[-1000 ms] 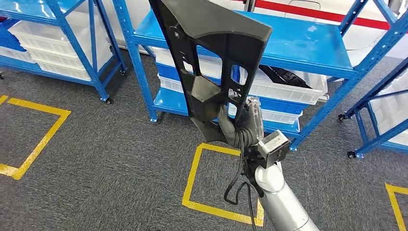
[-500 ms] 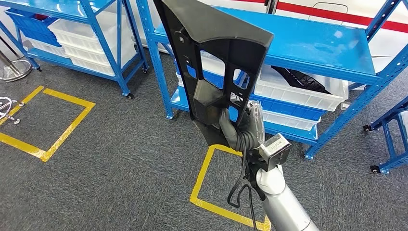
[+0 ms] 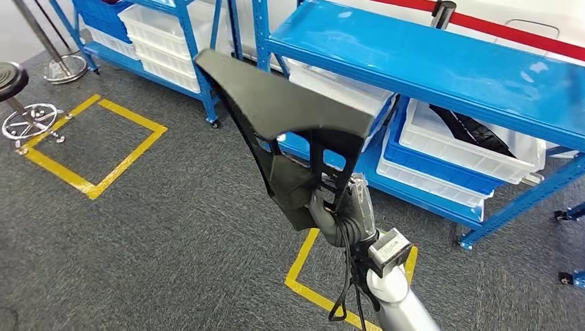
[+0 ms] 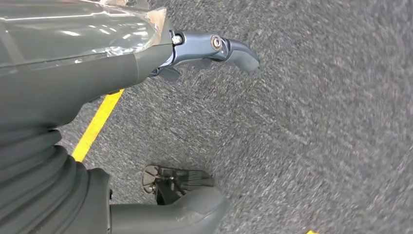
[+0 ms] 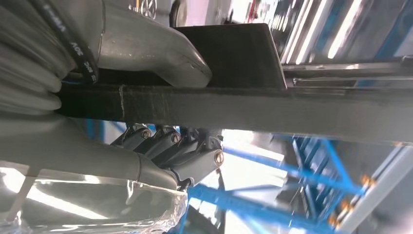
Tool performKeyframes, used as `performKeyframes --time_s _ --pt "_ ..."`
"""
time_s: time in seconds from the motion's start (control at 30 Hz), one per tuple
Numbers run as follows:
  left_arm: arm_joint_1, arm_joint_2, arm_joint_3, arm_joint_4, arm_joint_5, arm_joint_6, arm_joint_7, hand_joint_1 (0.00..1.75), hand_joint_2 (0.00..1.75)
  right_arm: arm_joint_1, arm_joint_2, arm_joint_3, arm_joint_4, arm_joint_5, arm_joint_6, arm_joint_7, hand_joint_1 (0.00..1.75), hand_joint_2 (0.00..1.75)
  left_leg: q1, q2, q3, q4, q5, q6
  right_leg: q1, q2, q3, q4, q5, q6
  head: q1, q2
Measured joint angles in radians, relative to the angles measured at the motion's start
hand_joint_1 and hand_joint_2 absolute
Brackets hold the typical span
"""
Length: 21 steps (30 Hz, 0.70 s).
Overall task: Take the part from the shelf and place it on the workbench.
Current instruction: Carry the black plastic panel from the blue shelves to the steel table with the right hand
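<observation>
- Shelving [image 3: 441,65] slides right as I turn away; part's off it, workbench next.
- Right hand [image 3: 339,210] grips the black plastic part [image 3: 290,117].
- Left hand [image 4: 146,63] hangs with fingers apart, holding nothing.

I'm looking at a warehouse or factory stockroom: blue steel shelving racks [image 3: 441,69] on castors, white plastic bins [image 3: 476,141] stacked on their lower levels, grey industrial carpet [image 3: 159,234] marked with yellow taped squares [image 3: 96,148], and a stanchion base [image 3: 31,124] at one side.
</observation>
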Motion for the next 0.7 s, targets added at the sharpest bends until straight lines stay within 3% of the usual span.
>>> performKeyframes --time_s 0.07,0.1,0.13,0.2,0.23,0.3,0.37,0.43,0.47,0.53,0.6,0.63,0.7 --pt "-0.001 0.001 0.001 0.0 0.002 -0.013 0.004 0.0 1.75 0.011 0.001 0.0 -0.001 0.01 0.008 -0.01 1.75 1.75 0.001 -0.02 -0.006 0.0 0.004 0.003 -0.004 0.014 -0.059 0.127 -0.047 0.0 0.002 0.0" --pt "0.0 0.002 0.002 0.0 0.004 -0.017 0.007 0.0 1.75 0.017 0.003 0.0 -0.002 0.018 0.008 -0.011 1.75 1.75 0.001 -0.032 -0.008 0.0 0.006 0.002 -0.006 0.015 -0.068 0.148 -0.05 0.006 0.002 0.0" --pt "0.001 0.002 0.004 0.0 0.007 -0.021 0.011 0.0 1.75 0.022 0.007 -0.001 -0.004 0.027 0.009 -0.011 1.75 1.75 0.002 -0.043 -0.01 0.001 0.009 0.0 -0.008 0.017 -0.058 0.132 -0.038 0.014 0.002 0.0" --pt "0.003 0.002 0.009 0.0 0.011 -0.028 0.019 0.0 1.75 0.034 0.02 -0.001 -0.017 0.05 0.009 -0.01 1.75 1.75 0.004 -0.065 -0.011 0.001 0.014 -0.008 -0.017 0.036 0.008 0.006 0.012 0.033 0.002 0.0" --pt "0.003 0.003 0.012 0.0 0.011 -0.031 0.021 0.0 1.75 0.039 0.026 0.0 -0.026 0.059 0.009 -0.01 1.75 1.75 0.003 -0.076 -0.013 0.003 0.015 -0.013 -0.02 0.055 0.039 -0.058 0.033 0.035 0.002 0.0" --pt "0.002 0.005 0.017 0.0 0.012 -0.034 0.025 0.0 1.75 0.048 0.037 0.0 -0.042 0.07 0.01 -0.008 1.75 1.75 0.001 -0.093 -0.016 0.002 0.02 -0.027 -0.023 0.078 0.069 -0.13 0.056 0.027 0.002 0.0" --pt "0.005 0.008 0.023 0.0 0.013 -0.035 0.029 0.0 1.75 0.054 0.046 -0.001 -0.057 0.076 0.013 -0.006 1.75 1.75 0.004 -0.105 -0.02 -0.005 0.027 -0.042 -0.021 0.066 0.071 -0.139 0.064 0.008 0.002 0.0" --pt "0.007 0.01 0.025 0.0 0.015 -0.035 0.035 0.0 1.75 0.055 0.057 -0.002 -0.07 0.077 0.021 -0.005 1.75 1.75 0.007 -0.077 -0.036 0.02 0.01 -0.05 -0.024 0.048 0.074 -0.143 0.075 -0.012 0.0 0.0" --pt "0.006 0.01 0.026 0.0 0.018 -0.035 0.036 0.0 1.75 0.055 0.062 -0.004 -0.076 0.074 0.028 -0.005 1.75 1.75 0.007 -0.052 -0.055 0.063 -0.019 -0.053 -0.026 0.038 0.074 -0.145 0.079 -0.019 -0.002 0.0" --pt "0.0 0.011 0.029 0.0 0.025 -0.034 0.036 0.0 1.75 0.055 0.071 -0.008 -0.087 0.065 0.046 -0.003 1.75 1.75 0.006 -0.013 -0.114 0.201 -0.096 -0.057 -0.018 0.015 0.072 -0.145 0.081 -0.027 -0.006 0.0" --pt "-0.001 0.011 0.04 0.0 0.035 -0.029 0.031 0.0 1.75 0.053 0.081 -0.011 -0.091 0.056 0.073 0.004 1.75 1.75 0.006 -0.005 -0.153 0.302 -0.133 -0.059 -0.011 -0.008 0.07 -0.144 0.08 -0.028 -0.005 0.0" --pt "-0.001 0.011 0.046 0.0 0.042 -0.024 0.028 0.0 1.75 0.051 0.086 -0.011 -0.091 0.052 0.087 0.007 1.75 1.75 0.006 -0.003 -0.147 0.3 -0.126 -0.058 -0.009 -0.019 0.07 -0.144 0.079 -0.029 -0.006 0.0" --pt "-0.001 0.013 0.06 -0.001 0.057 -0.01 0.023 0.0 1.75 0.04 0.099 -0.01 -0.091 0.044 0.113 0.01 1.75 1.75 0.004 0.013 -0.079 0.188 -0.073 -0.049 -0.004 -0.037 0.072 -0.144 0.077 -0.031 -0.006 0.0"
